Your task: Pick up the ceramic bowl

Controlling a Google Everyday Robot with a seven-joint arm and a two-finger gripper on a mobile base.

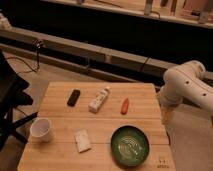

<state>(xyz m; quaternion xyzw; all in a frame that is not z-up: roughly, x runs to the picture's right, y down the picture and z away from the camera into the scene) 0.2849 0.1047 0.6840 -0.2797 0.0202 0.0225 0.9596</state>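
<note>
Green bowl (129, 145) sits near the front right corner of the wooden table (60, 160), with the gripper (166, 116) just off the right edge.

The white arm (187, 85) bends in from the right. Its gripper is apart from the bowl, and I cannot tell whether it is wide or narrow. A white cup (41, 129) stands by the left edge. A pale packet (82, 140) lies between cup and bowl. Toward the back edge lie a black bar (74, 97), a white bottle (99, 99) and a red piece (124, 106).
</note>
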